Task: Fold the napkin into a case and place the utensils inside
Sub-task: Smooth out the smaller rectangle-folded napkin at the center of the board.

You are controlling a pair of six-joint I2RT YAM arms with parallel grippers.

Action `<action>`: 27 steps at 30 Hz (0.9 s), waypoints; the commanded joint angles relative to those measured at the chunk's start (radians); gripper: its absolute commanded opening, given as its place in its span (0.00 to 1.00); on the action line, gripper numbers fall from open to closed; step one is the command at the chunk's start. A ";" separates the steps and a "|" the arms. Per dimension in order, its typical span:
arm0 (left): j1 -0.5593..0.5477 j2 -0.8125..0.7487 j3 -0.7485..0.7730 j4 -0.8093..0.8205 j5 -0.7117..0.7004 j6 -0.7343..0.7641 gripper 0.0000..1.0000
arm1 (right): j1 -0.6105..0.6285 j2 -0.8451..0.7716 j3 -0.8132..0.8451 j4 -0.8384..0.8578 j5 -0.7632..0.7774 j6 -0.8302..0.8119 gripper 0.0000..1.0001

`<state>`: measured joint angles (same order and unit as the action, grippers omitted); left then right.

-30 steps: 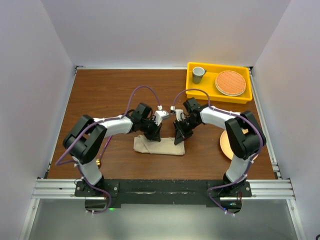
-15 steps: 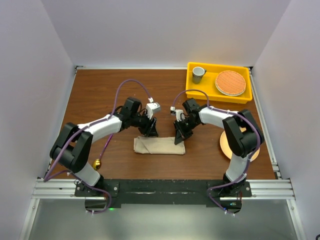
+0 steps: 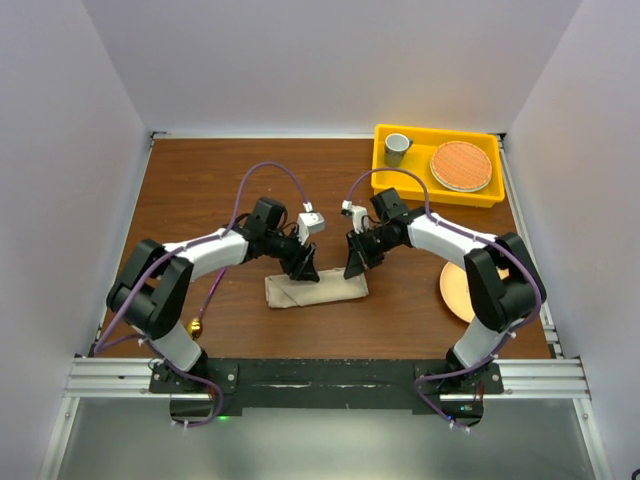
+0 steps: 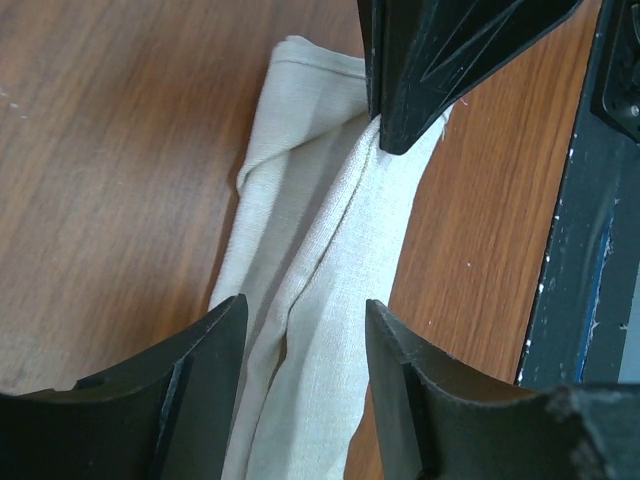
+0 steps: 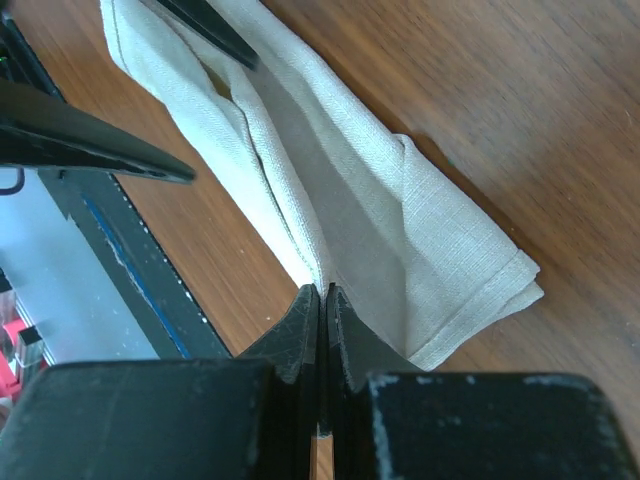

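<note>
In the last second my right gripper [image 3: 352, 268], pinched tight on a layer's edge, skewed the right end of the napkin [image 3: 318, 291] at the middle of the table [image 3: 200, 200]. My left gripper [image 3: 304, 270] hovered spread over it. I judged the pocket unfinished.

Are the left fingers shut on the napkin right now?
No: in the left wrist view the left fingers stand well apart, with the napkin lying in the gap between them.
</note>
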<state>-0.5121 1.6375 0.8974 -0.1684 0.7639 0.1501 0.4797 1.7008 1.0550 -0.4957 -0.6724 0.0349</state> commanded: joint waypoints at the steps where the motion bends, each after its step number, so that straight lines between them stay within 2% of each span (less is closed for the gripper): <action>1: -0.016 0.045 0.026 0.056 0.061 0.009 0.56 | 0.003 -0.020 -0.004 0.034 -0.036 0.011 0.00; 11: -0.049 0.094 0.021 0.150 0.083 -0.050 0.52 | 0.004 0.014 0.005 0.059 -0.024 0.013 0.00; 15: -0.049 0.099 0.021 0.185 0.089 -0.079 0.37 | 0.003 0.040 0.008 0.065 -0.015 0.014 0.00; 16: -0.049 0.099 0.021 0.184 0.092 -0.083 0.27 | 0.005 0.045 0.010 0.066 -0.007 0.019 0.00; 17: -0.048 0.096 0.023 0.181 0.098 -0.084 0.22 | 0.004 0.052 0.013 0.068 -0.003 0.023 0.00; 18: -0.048 0.094 0.020 0.175 0.098 -0.089 0.12 | 0.003 0.059 0.016 0.068 0.000 0.037 0.03; 21: -0.045 0.093 0.012 0.170 0.077 -0.095 0.00 | 0.003 0.095 0.022 0.056 0.016 0.060 0.19; 24: -0.039 0.102 0.003 0.116 0.043 -0.095 0.00 | 0.005 0.123 0.022 0.052 0.030 0.063 0.28; 25: -0.037 0.104 0.002 0.115 0.040 -0.098 0.00 | 0.005 0.131 0.025 0.051 0.033 0.060 0.37; 27: -0.032 0.104 -0.005 0.106 0.034 -0.104 0.00 | 0.003 0.140 0.025 0.046 0.043 0.056 0.40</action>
<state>-0.5568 1.7382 0.8970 -0.0521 0.8116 0.0624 0.4797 1.8286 1.0557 -0.4511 -0.6628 0.0872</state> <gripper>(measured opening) 0.039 0.367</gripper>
